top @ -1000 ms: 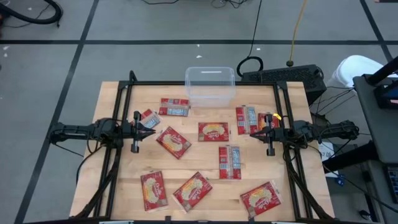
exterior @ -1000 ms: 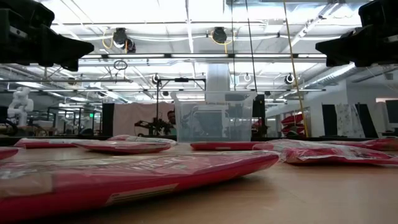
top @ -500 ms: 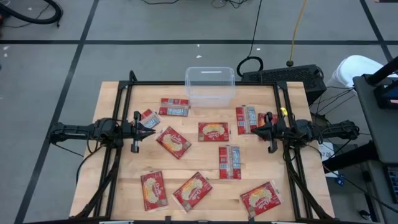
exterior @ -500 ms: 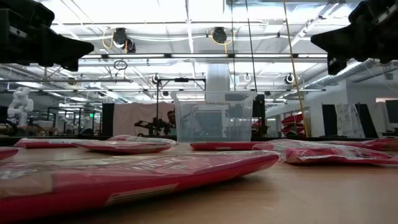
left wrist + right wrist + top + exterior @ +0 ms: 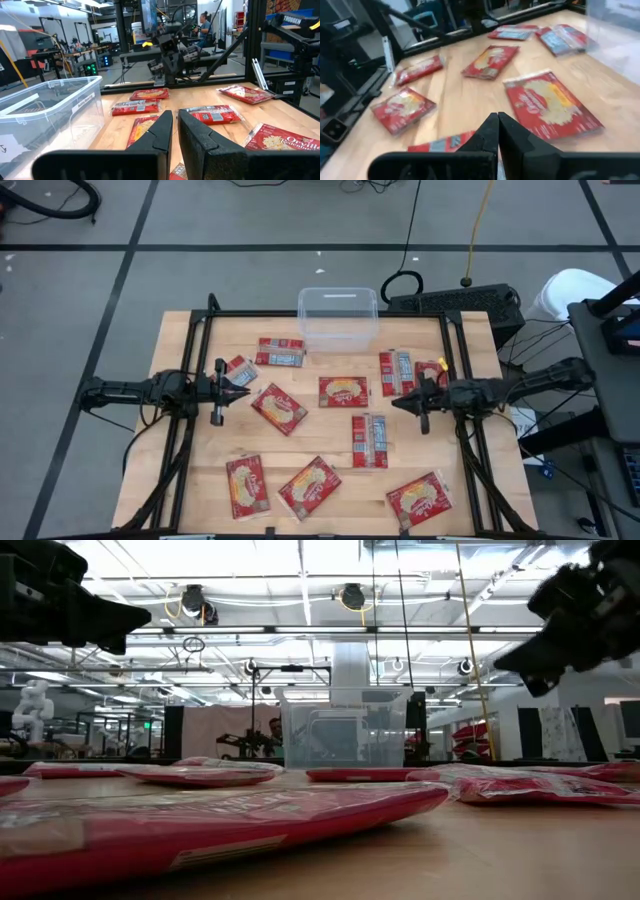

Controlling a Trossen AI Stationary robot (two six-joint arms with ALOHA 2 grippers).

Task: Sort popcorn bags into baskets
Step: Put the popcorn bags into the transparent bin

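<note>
On the wooden table [image 5: 320,435], seen from above and read left to right, the left gripper [image 5: 240,390] hangs over the left side with its fingers drawn together to a narrow slit and nothing between them — its own wrist camera shows the two dark fingers [image 5: 159,134] nearly touching. Just beside its tip lies a small packet [image 5: 238,368] with its grey-panelled reverse up, and just past it a tilted popcorn bag [image 5: 279,409] face up. Along the near edge sit two more face-up bags [image 5: 247,486] [image 5: 310,487], close together.

At the middle of the far edge stands the clear plastic tub [image 5: 338,318], with no bag inside it. A reverse-side packet [image 5: 280,352] lies just beside its left corner, and a face-up bag [image 5: 343,392] lies in front of it, apart from the tub.

Right of centre, another reverse-side packet [image 5: 369,440] lies lengthwise, a further one [image 5: 396,372] lies beyond it, and a face-up bag [image 5: 419,498] rests near the right front corner. The right gripper [image 5: 398,402] hovers between those two reverse-side packets, pointing inward — its fingers pressed together, holding nothing, as the right wrist view confirms [image 5: 497,132]. A partly hidden bag [image 5: 434,368] lies by the right arm.
</note>
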